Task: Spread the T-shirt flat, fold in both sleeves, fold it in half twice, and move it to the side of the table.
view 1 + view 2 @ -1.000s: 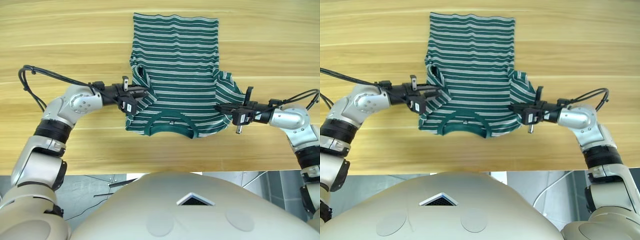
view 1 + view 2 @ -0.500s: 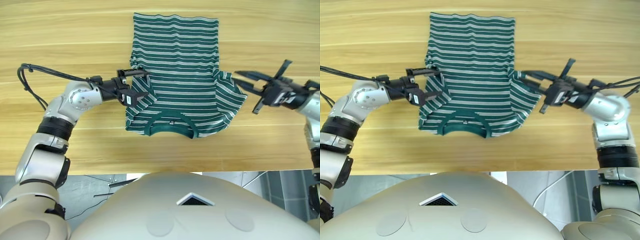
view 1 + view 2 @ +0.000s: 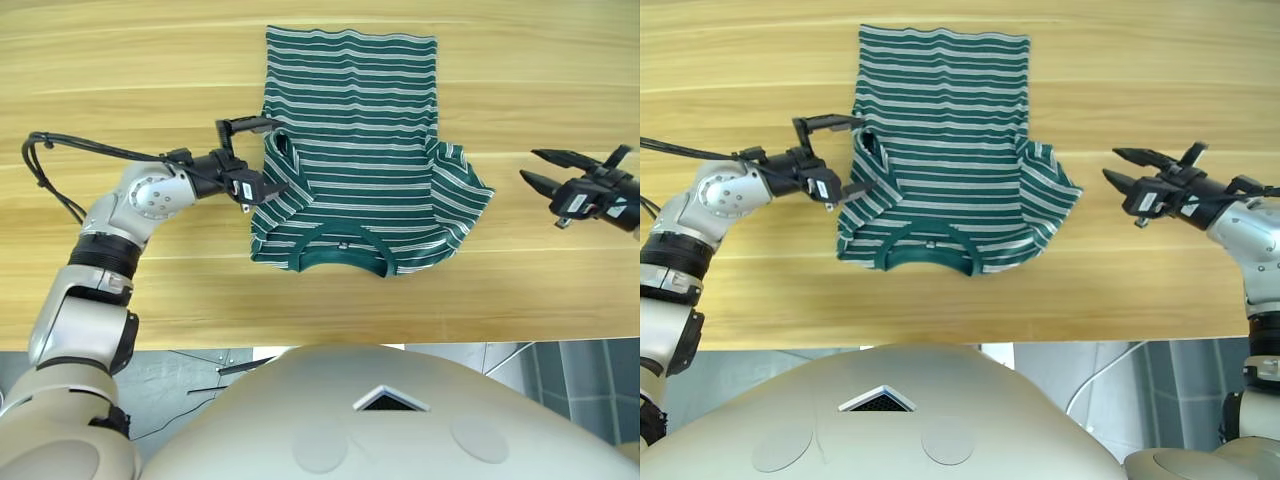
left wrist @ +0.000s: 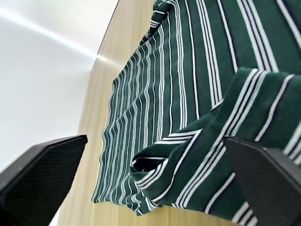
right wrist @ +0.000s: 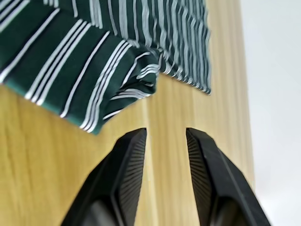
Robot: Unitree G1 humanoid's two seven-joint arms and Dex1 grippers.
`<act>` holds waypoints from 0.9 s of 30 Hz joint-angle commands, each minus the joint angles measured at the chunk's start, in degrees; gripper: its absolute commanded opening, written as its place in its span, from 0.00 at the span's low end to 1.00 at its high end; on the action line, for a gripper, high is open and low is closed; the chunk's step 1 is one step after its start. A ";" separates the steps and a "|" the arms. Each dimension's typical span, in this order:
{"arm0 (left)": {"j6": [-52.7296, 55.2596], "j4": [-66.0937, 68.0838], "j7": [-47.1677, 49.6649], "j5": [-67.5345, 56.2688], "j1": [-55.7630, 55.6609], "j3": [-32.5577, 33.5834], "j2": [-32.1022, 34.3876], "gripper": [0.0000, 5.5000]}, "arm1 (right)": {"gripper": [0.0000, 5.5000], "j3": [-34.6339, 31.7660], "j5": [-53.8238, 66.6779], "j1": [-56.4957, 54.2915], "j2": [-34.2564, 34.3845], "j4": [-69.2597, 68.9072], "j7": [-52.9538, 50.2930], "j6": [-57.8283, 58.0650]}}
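A green T-shirt with white stripes [image 3: 350, 130] lies on the wooden table [image 3: 120, 60], collar toward me, hem far. The left sleeve is folded in onto the body, and the right sleeve [image 3: 462, 185] sticks out to the right, a bit rumpled. My left gripper [image 3: 258, 157] is open at the shirt's left edge, its fingers [image 4: 42, 169] spread either side of the left sleeve fold [image 4: 197, 155], holding nothing. My right gripper [image 3: 1123, 166] is open over bare wood, a short way right of the right sleeve [image 5: 94, 70], its fingers [image 5: 127, 174] pointing at it.
The table runs wide to the left and right of the shirt. Its front edge [image 3: 200, 345] lies a little below the collar. A black cable loop [image 3: 45, 170] hangs off my left forearm.
Both grippers opened and let go of the sleeves. My right gripper drew back to the right, off the shirt. My left gripper backed slightly to the left and opened wider.
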 commanded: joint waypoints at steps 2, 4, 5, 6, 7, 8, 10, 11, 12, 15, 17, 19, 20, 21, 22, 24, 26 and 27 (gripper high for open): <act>-0.52 0.11 0.84 0.86 -0.96 0.16 0.24 0.98 | 0.28 5.38 -4.36 -1.85 2.56 3.23 -0.37 1.65; -0.54 0.19 1.10 1.07 -0.99 -0.06 0.09 0.98 | 0.28 8.21 -6.28 -3.84 4.50 7.44 -0.70 1.72; -0.49 0.17 1.29 1.22 -0.98 -0.10 0.03 0.98 | 0.28 9.43 -7.00 -4.81 5.32 9.74 -0.76 1.58; -0.42 0.14 1.41 1.32 -0.99 -0.13 -0.04 0.98 | 0.28 10.34 -7.56 -5.59 5.75 11.76 -0.94 1.32; -0.38 0.29 1.57 1.48 -1.10 -0.16 -0.10 0.98 | 0.28 11.07 -7.72 -6.15 6.01 13.53 -1.01 0.87; -0.35 0.39 1.74 1.65 -1.17 -0.13 -0.16 0.98 | 0.28 11.74 -7.69 -6.58 6.13 14.88 -1.06 0.32; -0.33 0.46 2.02 1.95 -1.16 -0.02 -0.27 0.98 | 0.28 13.28 -8.05 -7.47 6.58 17.13 -1.47 -0.68; -0.33 0.47 2.15 2.08 -1.12 -0.03 -0.32 0.98 | 0.28 13.93 -8.28 -7.90 6.74 18.02 -1.72 -1.09; -0.33 0.45 2.29 2.17 -1.08 -0.08 -0.37 0.98 | 0.28 14.47 -8.36 -8.32 6.84 18.76 -1.92 -1.47; -0.47 0.65 2.63 2.48 -1.24 -0.21 -0.48 0.98 | 0.28 15.42 -8.12 -9.11 6.82 20.20 -2.48 -2.29; -0.49 0.46 2.86 2.63 -1.12 -0.14 -0.43 0.98 | 0.28 15.73 -7.98 -9.59 6.60 21.06 -2.65 -2.77; -0.51 0.47 3.38 3.09 -1.05 -0.11 -0.51 0.98 | 0.24 16.01 -7.69 -9.76 6.35 21.43 -2.57 -3.23; -0.51 0.50 3.60 3.27 -1.09 -0.11 -0.61 0.98 | 0.23 16.14 -7.50 -9.71 6.23 21.40 -2.49 -3.45; -0.53 0.52 3.77 3.40 -1.15 -0.12 -0.67 0.98 | 0.20 16.26 -7.27 -9.65 6.18 21.20 -2.37 -3.72; -0.54 0.51 3.94 3.45 -1.16 -0.17 -0.66 0.98 | 0.17 16.44 -7.15 -9.67 6.24 21.10 -2.32 -3.97; -0.55 0.48 4.13 3.47 -1.14 -0.24 -0.60 0.98 | 0.10 16.86 -7.06 -9.79 6.45 21.06 -2.34 -4.23; -0.57 0.56 4.18 3.55 -1.20 -0.28 -0.61 0.98 | 0.03 17.25 -7.09 -9.82 6.62 21.15 -2.52 -4.29; -0.59 0.58 4.19 3.60 -1.23 -0.27 -0.62 0.98 | 0.00 17.36 -7.02 -9.84 6.62 21.13 -2.53 -4.30</act>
